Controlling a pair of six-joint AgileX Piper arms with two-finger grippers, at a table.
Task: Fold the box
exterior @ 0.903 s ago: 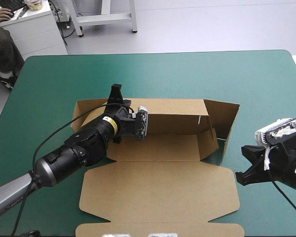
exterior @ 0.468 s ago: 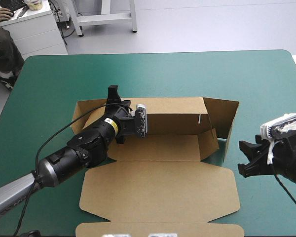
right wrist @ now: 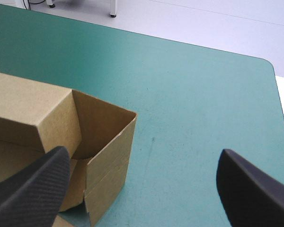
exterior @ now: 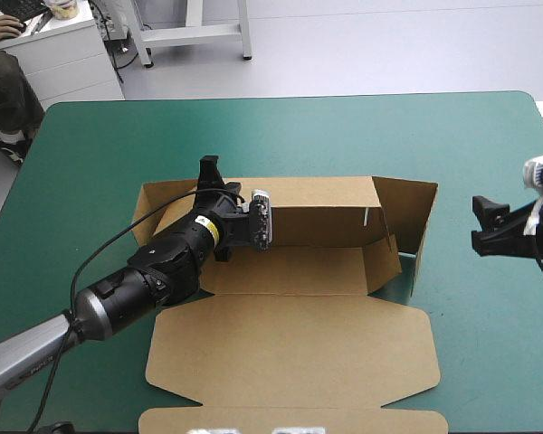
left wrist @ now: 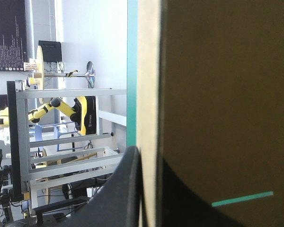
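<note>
So, the box point(exterior: 294, 348) is parked half-formed on the surface point(exterior: 344, 136), back wall point(exterior: 317, 215) pinched by the left jaws

Near the upright right end flap point(exterior: 423, 221), the right jaws are spread wide and held empty. Board is judged light and stiff but easily creased, so it's best taken at wall edges near the scored folds, not the flat lid panel.

— What sort of place are we in?
— A lab, we'd say: our teal-green table point(exterior: 344, 127) stands on a bare grey floor point(exterior: 389, 45), with a white cabinet point(exterior: 68, 54) and a metal stand point(exterior: 195, 32) beyond it and a steel rack point(left wrist: 20, 142) past its edge.
</note>
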